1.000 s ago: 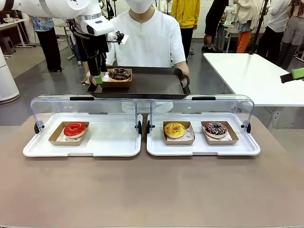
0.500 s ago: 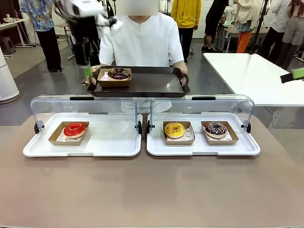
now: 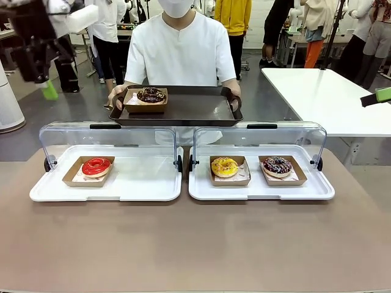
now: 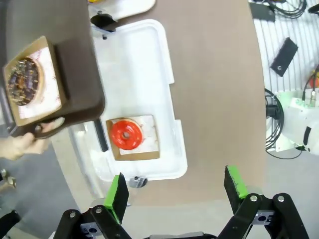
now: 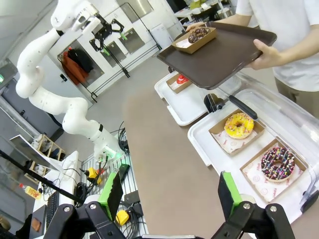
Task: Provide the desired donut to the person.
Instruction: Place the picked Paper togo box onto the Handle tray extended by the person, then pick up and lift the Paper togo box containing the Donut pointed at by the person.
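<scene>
The chocolate donut (image 3: 151,94) rests at the left corner of the brown tray (image 3: 201,113), held by the person (image 3: 177,55) beyond the tabletop's far edge. The wrist views make plain that the left gripper (image 4: 177,191) and the right gripper (image 5: 167,191) gape wide, empty. A red donut (image 3: 96,166) lies in the left case (image 3: 146,177). A yellow donut (image 3: 224,166) and a sprinkled donut (image 3: 277,165) lie in the right case (image 3: 253,189).

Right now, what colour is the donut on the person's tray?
The donut is dark brown, clearest in front view.
</scene>
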Controlling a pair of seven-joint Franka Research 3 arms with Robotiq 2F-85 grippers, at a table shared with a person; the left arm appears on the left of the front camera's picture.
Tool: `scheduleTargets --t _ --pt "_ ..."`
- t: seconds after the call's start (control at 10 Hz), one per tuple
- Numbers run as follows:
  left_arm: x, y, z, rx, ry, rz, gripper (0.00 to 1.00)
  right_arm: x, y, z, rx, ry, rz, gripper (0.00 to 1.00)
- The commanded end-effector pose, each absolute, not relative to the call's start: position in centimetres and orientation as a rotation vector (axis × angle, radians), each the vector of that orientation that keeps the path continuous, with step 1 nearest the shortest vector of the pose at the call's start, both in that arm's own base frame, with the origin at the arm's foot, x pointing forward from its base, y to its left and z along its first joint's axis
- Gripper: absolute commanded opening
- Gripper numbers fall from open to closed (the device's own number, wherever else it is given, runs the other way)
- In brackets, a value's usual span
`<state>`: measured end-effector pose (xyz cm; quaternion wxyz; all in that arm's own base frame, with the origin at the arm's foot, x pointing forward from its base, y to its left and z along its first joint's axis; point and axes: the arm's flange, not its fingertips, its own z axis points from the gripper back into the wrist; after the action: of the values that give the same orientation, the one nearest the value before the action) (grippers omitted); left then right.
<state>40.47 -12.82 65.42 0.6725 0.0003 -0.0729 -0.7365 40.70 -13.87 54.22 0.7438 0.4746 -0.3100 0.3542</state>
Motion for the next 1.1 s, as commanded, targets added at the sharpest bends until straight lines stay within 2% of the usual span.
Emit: scheduleTargets --t 0.0,1.0 --pt "40.44 -13.15 64.03 0.016 -0.179 -1.697 1.00 40.72 -13.78 54.27 1.043 -0.681 0.780 1.00" --pt "40.25 -13.01 63.99 -0.006 -0.160 -1.668 1.00 40.72 -13.78 54.27 1.043 -0.681 0.780 1.00"
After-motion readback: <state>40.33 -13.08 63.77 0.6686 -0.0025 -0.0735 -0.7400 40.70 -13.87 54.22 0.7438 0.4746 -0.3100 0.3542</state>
